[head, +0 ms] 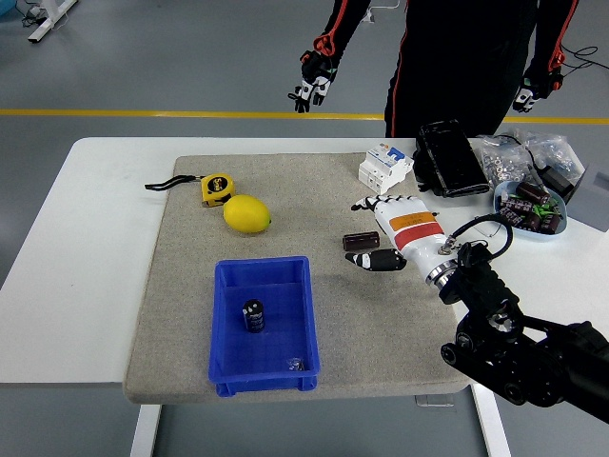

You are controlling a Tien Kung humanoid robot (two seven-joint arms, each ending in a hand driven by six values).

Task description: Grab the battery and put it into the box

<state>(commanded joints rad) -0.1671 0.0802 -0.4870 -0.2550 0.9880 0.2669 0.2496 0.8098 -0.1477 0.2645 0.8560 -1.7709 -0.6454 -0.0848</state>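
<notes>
Robot hand, right, is open w/ fingers spread, gripping nothing, just beside a dark battery lying on the mat near the worktop centre. I'd close thumb and fingers across its length, lift straight, then carry to the blue box toward the near edge. Count: 1 battery already in box, 1 lemon, 1 tape measure.

White right hand with orange band, black-tipped fingers, black arm.
</notes>
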